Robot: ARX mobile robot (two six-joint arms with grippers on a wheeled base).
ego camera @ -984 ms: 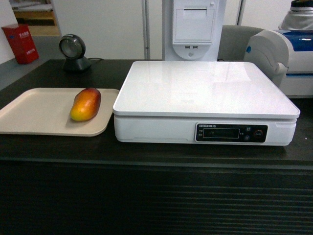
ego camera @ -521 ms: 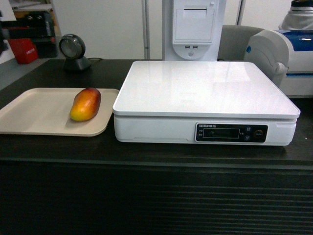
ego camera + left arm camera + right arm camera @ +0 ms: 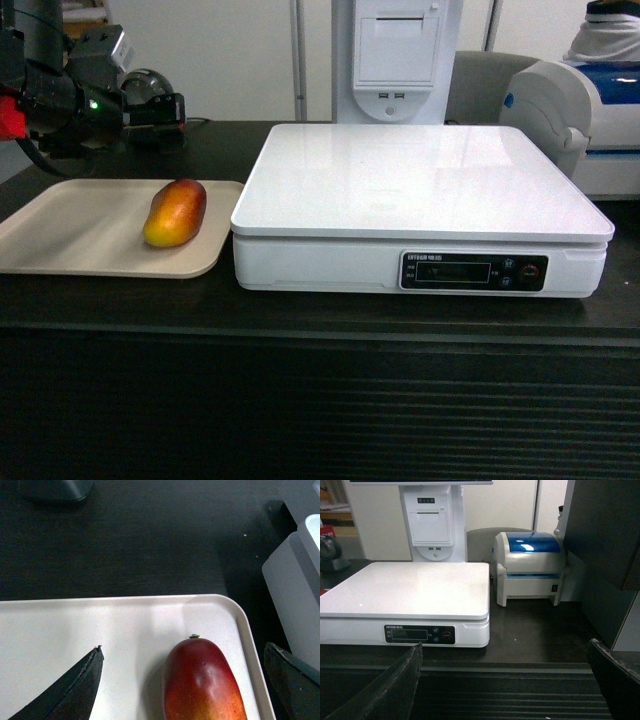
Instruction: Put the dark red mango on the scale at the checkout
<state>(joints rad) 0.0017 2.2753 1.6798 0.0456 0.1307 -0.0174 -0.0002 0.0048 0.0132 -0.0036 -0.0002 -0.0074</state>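
The dark red mango point(image 3: 175, 212) lies on the beige tray point(image 3: 70, 235), near the tray's right edge, with its red end toward 12 o'clock and its orange-yellow end toward 6 o'clock. The tray sits on the checkout point(image 3: 320, 400), just beside the scale point(image 3: 420, 190), which is at 3 o'clock from the mango. The scale top is bare; the small white writing on its dark display panel point(image 3: 473, 271) is too small to read. The left gripper point(image 3: 165, 108) hangs above the counter at 12 o'clock from the mango, its fingers point(image 3: 70, 690) wide apart, one on each side of the fruit in the wrist view. The right gripper point(image 3: 505, 690) has its fingers spread too, low before the counter front. A white and blue printer point(image 3: 530, 567) stands at 3 o'clock from the scale.
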